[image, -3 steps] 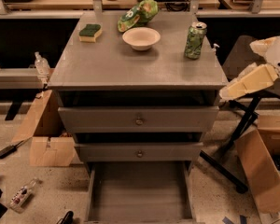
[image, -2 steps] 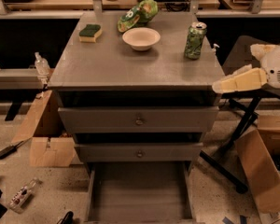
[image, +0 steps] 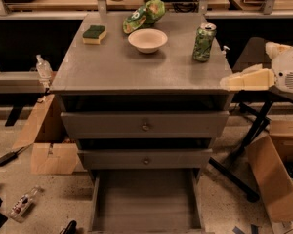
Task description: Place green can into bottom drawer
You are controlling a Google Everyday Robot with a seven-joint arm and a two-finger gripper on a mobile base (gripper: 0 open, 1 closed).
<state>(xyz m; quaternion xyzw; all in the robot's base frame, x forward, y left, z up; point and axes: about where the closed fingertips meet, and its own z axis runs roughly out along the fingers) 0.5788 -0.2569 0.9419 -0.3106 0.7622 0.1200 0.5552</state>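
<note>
End effector (image: pixel 230 82) advanced tableside — can (image: pixel 204 43) upright.

The grey desk (image: pixel 136 74) bears one mottled green drink can (image: pixel 204 43), one round white bowl (image: pixel 147 40), one wrinkly green snack bag (image: pixel 145 15) and one green-topped yellow sponge (image: pixel 94 33). Below are two knobbed grey drawer fronts (image: pixel 107 125) and one open grey bottom drawer (image: pixel 145 199). One cream pincer (image: pixel 228 82) sits at the desk's right edge.

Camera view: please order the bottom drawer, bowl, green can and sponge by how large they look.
1. bottom drawer
2. bowl and green can: about alike, one wide, one tall
3. sponge
The gripper is at the right edge of the cabinet top.
</note>
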